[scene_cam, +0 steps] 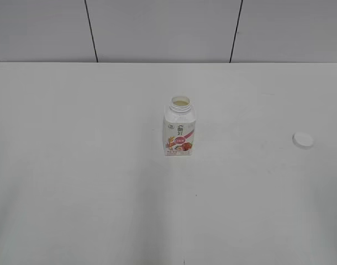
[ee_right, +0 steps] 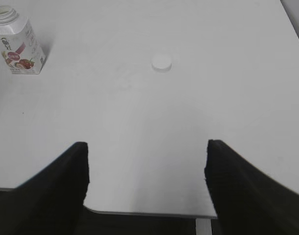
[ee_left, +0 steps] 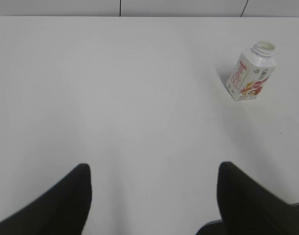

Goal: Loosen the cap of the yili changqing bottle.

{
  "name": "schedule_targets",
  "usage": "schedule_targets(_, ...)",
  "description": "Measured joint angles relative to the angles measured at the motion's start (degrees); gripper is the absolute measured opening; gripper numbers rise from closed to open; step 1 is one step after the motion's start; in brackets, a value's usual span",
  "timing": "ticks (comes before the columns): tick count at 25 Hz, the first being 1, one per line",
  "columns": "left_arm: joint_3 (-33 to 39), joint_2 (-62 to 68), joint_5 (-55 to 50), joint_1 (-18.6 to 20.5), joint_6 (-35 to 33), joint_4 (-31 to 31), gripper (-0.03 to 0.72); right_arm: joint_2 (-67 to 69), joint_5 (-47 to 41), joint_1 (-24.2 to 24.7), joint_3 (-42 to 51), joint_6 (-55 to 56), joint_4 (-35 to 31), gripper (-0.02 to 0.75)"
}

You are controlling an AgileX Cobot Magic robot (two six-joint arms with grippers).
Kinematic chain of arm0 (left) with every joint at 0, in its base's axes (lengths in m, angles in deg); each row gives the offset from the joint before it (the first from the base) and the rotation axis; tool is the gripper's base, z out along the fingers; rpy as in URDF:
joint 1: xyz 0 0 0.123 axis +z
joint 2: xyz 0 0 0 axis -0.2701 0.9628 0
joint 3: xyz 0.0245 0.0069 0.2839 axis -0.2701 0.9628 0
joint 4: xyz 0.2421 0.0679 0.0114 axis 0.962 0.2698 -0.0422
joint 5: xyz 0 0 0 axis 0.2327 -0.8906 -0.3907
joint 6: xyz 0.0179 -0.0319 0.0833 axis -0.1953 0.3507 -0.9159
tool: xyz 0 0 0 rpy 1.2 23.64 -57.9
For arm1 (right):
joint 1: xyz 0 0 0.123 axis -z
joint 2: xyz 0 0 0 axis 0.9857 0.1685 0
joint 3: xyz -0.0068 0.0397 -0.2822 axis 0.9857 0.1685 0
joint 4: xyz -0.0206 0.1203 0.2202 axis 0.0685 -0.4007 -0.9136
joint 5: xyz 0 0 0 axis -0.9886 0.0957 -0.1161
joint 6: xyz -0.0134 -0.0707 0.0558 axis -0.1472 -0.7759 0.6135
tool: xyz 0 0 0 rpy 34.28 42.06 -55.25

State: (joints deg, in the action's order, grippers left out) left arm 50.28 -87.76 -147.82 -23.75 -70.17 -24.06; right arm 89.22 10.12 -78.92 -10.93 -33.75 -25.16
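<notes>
Left gripper (ee_left: 152,196): jaws spread wide, nothing between them, only bare table (ee_left: 115,98) ahead. Seen from the left wrist, the yili changqing bottle (ee_left: 251,72) up and to the right of the jaws, well apart from them, neck open. Tilted in that view, but judged an effect of the camera's angle, since upright in the exterior view.

Middle of the exterior view: bottle (scene_cam: 179,128) standing upright on the table (scene_cam: 74,165), long axis vertical, label toward the camera, mouth bare and pale contents visible inside. No arm or gripper visible in this view. Cap (scene_cam: 303,139) lying flat on the table well to the right of the bottle, apart from it, nothing touching it.

Right gripper (ee_right: 147,181): jaws also spread wide, empty, hanging over the near table edge. From the right wrist, cap (ee_right: 161,62) almost straight ahead of the jaws, a little right of centre; bottle (ee_right: 17,43) far off to the upper left.

Judged from how things lie: cap already off the neck, so loosening done and more; both arms drawn clear of the 2 objects. Should any further move be called for, right arm nearer the cap, bottle roughly midway between the 2 arms, reachable from either side with a grasp across its squarish body.
</notes>
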Motion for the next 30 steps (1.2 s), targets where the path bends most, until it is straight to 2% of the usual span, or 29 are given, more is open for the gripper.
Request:
schedule_targets(11, 0.1, 0.0, 0.3, 0.1, -0.1, -0.1, 0.490, 0.0, 1.5, 0.0, 0.8, -0.5, 0.4, 0.586)
schedule_targets(19, 0.1, 0.0, 0.3, 4.6, 0.0, -0.1, 0.489, 0.0, 1.7, 0.0, 0.8, -0.7, 2.7, 0.586)
schedule_targets(30, 0.1, 0.0, 0.4, 5.1, 0.0, -0.1, 0.488, 0.0, 1.8, 0.0, 0.8, -0.7, 2.7, 0.586)
